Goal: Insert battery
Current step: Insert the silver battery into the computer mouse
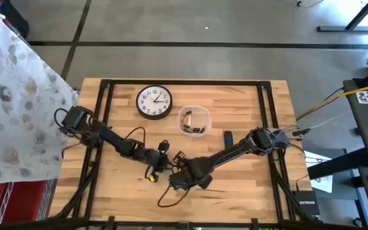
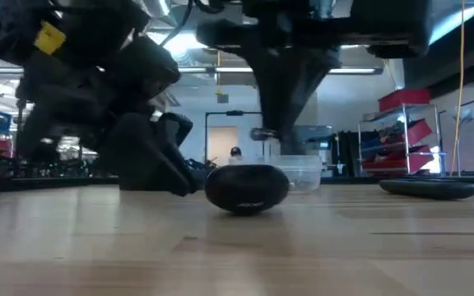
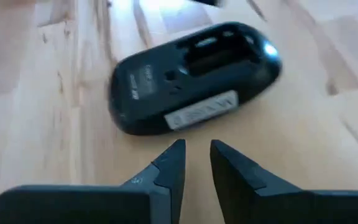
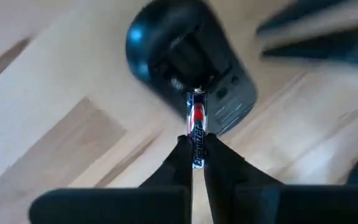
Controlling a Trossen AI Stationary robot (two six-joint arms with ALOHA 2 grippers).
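Pinching battery (image 4: 196,134) in right hand (image 4: 194,163) | hovered above upturned mouse (image 4: 188,62) mid-surface, long axis aimed into open bay | left hand (image 3: 196,163) beside mouse, slightly spread, empty

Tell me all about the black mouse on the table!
The mouse is black, rounded, plastic-looking, lying upside down on the wooden table. Its battery slot is open and looks empty, with a pale label beside it. The left hand hovers close without touching. The right hand holds a battery above the slot.
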